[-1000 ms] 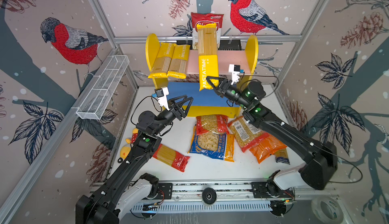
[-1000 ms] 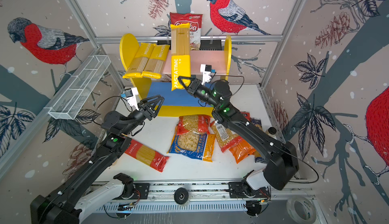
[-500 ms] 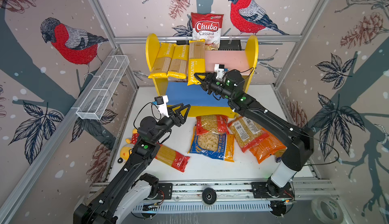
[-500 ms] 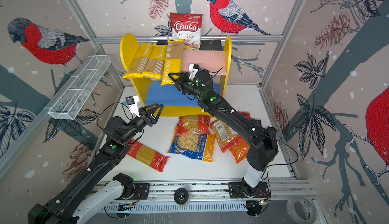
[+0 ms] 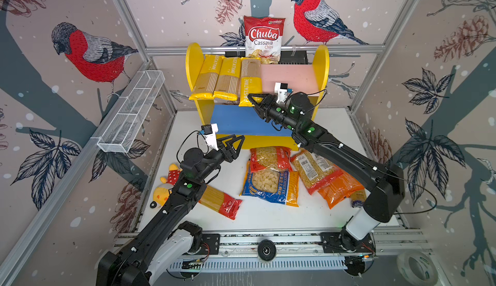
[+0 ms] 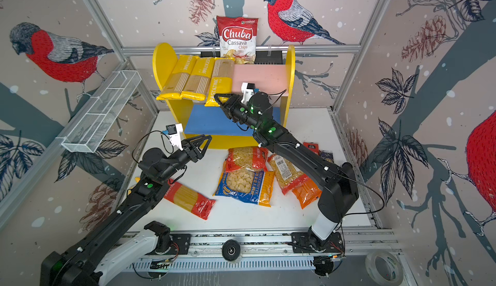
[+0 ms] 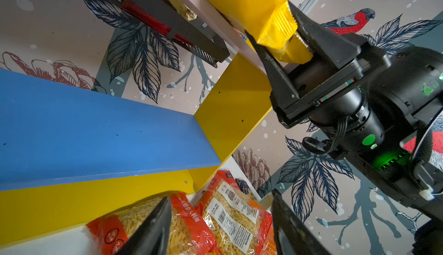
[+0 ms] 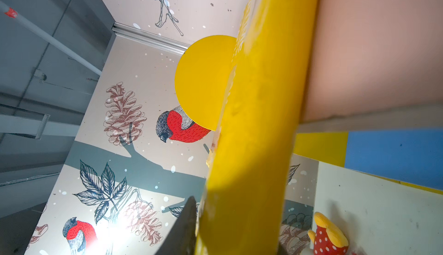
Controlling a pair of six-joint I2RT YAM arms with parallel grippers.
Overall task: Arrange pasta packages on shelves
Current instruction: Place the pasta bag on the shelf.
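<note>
Shelving first, in both top views: the rack (image 5: 193,64) holds three yellow packs (image 5: 228,79) side by side on the left of its pink board (image 5: 290,77), their near ends hanging over the front edge. The blue board (image 5: 236,118) below carries nothing. The wire basket (image 5: 128,115) on the wall holds nothing either. A chips bag (image 5: 264,38) stands behind the rack.

The right gripper (image 5: 253,100) sits at the near end of the third pack (image 5: 251,83). The left gripper (image 5: 237,142) hangs wide and empty just in front of the rack. On the table (image 5: 268,217) lie a red bag (image 5: 268,157) overlapping a blue bag (image 5: 271,185), two more bags (image 5: 314,171) under the right arm, a red spaghetti pack (image 5: 220,200) and a toy (image 5: 169,182).

The left wrist view shows the right gripper (image 7: 268,19) straddling the third pack's (image 7: 251,2) crimped end, fingers touching both sides; whether they pinch it I cannot tell. The left fingers (image 7: 153,229) stand far apart over the bags (image 7: 235,217).

The right wrist view shows the third pack (image 8: 256,146) lying on the pink board (image 8: 371,50), with one finger (image 8: 184,229) beside it.
</note>
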